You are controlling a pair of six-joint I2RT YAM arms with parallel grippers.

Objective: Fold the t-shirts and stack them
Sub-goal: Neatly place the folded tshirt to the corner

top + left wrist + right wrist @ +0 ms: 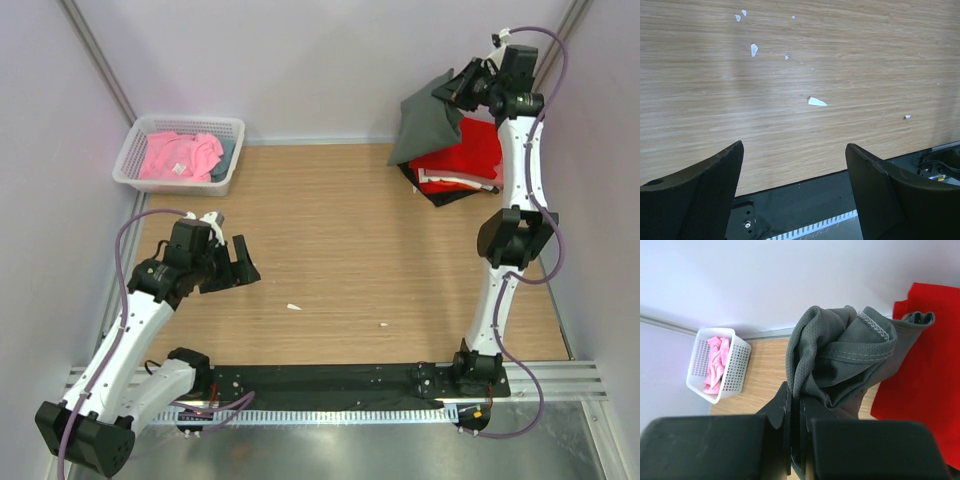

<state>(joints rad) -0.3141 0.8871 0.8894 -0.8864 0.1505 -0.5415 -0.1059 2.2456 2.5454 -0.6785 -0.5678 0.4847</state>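
My right gripper (pixel 462 88) is shut on a folded dark grey t-shirt (pixel 428 125) and holds it in the air above the stack at the back right. In the right wrist view the grey cloth (pixel 850 352) is pinched between my fingers (pixel 790 405). Below it lies a red t-shirt (pixel 465 155) on top of a black one (pixel 435 192). A pink t-shirt (pixel 178 155) lies in the white basket (pixel 140 130) at the back left. My left gripper (pixel 240 262) is open and empty, low over the bare wood at the left.
Small white scraps (pixel 293 306) lie on the wooden table top; they also show in the left wrist view (pixel 816 102). A black strip (pixel 330 380) and metal rail run along the near edge. Lilac walls close in on the left, back and right.
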